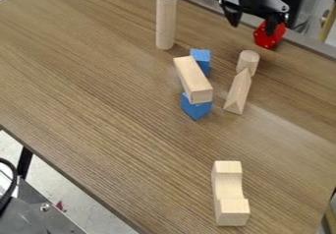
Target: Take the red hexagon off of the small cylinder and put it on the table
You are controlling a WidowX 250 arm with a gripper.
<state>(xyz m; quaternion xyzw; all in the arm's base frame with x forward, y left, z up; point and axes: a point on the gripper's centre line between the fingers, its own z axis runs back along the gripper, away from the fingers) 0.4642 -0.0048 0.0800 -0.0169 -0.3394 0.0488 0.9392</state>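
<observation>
Past the small pale wooden cylinder (248,63), the red hexagon block (266,40) is off and looks set on the brown wooden table (98,85), with the black claw (253,29) there still down on it, so the job seems nearly done.

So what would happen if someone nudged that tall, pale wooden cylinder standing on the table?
The tall, pale wooden cylinder would probably tip if pushed near its top, being upright on a narrow round end. Once down, its curved side could well let it roll across the flat brown table. It looks like solid wood, so likely stiff.
</observation>
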